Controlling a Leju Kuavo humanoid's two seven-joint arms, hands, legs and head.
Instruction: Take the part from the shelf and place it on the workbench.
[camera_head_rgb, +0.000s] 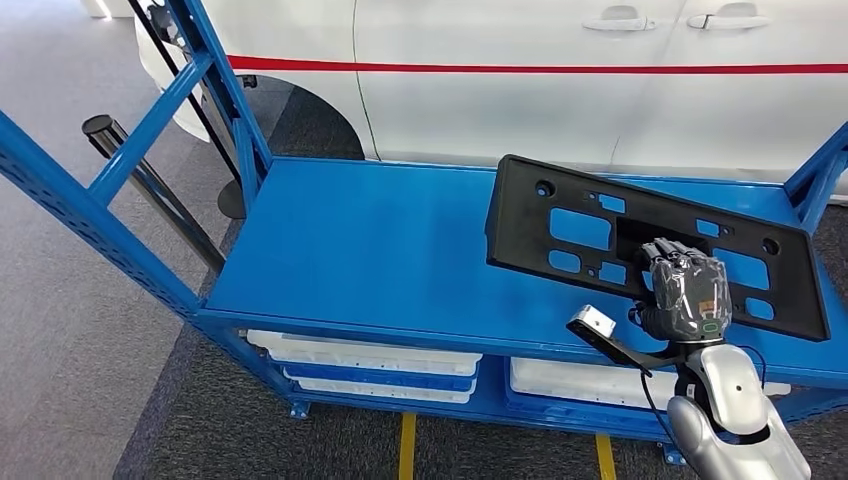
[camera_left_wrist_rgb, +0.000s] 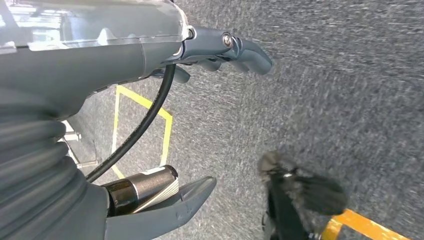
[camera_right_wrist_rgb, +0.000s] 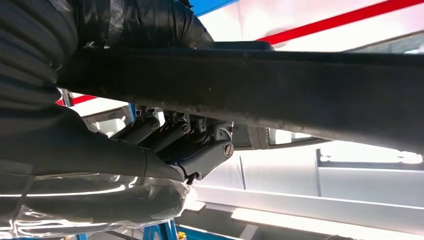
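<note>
Right hand (camera_head_rgb: 688, 290) gripped black part (camera_head_rgb: 600, 225) at near edge, part tilted above blue shelf (camera_head_rgb: 350, 250). Left hand (camera_left_wrist_rgb: 200, 50) hung over floor, fingers apart, holding nothing.

One black plastic bracket (camera_head_rgb: 655, 240) is held above one blue shelf (camera_head_rgb: 360, 250), two stacks of white trays (camera_head_rgb: 370, 365) sit below, and one white car (camera_head_rgb: 560, 70) stands behind.

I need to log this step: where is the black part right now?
In the head view, the black part is at the right of the blue shelf, before the white car, gripped by the right hand.
</note>
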